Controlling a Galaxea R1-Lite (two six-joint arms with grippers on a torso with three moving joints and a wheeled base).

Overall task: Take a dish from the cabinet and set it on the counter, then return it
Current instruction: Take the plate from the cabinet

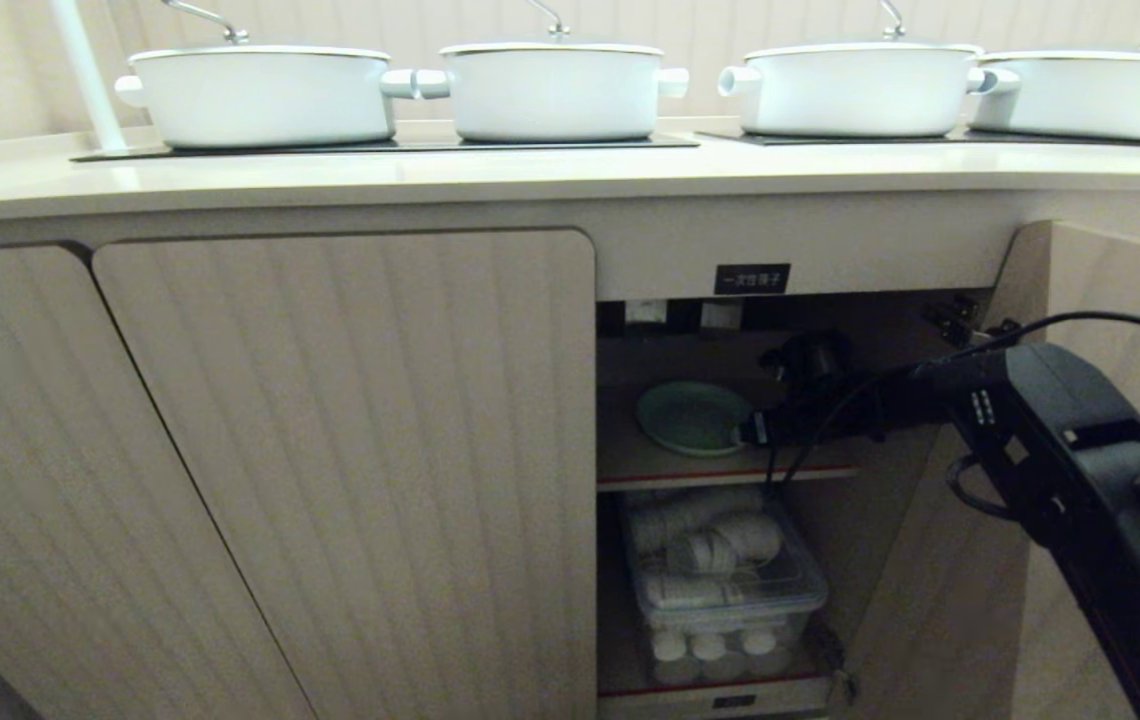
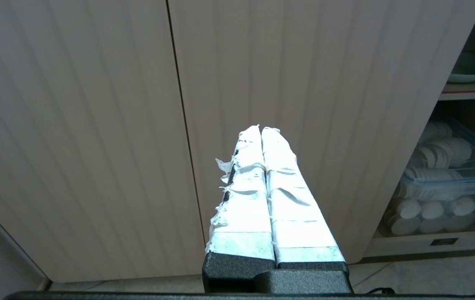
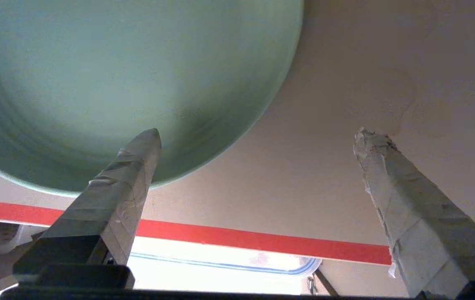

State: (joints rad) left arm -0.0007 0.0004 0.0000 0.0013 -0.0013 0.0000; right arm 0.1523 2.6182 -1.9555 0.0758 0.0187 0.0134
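A long pale-beige counter (image 1: 490, 180) runs across the head view, black hob panels (image 1: 385, 146) set into it and four white pots (image 1: 260, 92) lined up along the back, each with a lid. Below, two ribbed doors (image 1: 350, 450) sit closed on the left, and the cabinet (image 1: 810, 262) with the small black label (image 1: 752, 278) stands open, its door (image 1: 1120, 300) swung out to the right. On the inner shelf (image 1: 730, 470) lies one mint-green dish (image 1: 692, 415), and the right gripper (image 1: 765, 428) reaches in level with it, right at the dish's near edge. Under the shelf sits one clear plastic box (image 1: 730, 580) packed with stacked white cups and lids. Over to the left wrist view: the left gripper (image 2: 261, 130) hangs in front of the closed doors (image 2: 304, 83), its taped fingers (image 2: 248, 183) pressed together, nothing between them. Off to the side the dish (image 2: 468, 71) shows on the shelf edge, the clear box (image 2: 450, 183) below it. Now the right wrist view: the dish (image 3: 129, 75) fills much of the frame, resting flat on the shelf (image 3: 366, 104), whose front edge carries a red strip (image 3: 262, 239). The two taped fingers (image 3: 125, 183) stand spread wide, one over the dish's rim, the other over bare shelf beside it, gripping nothing.
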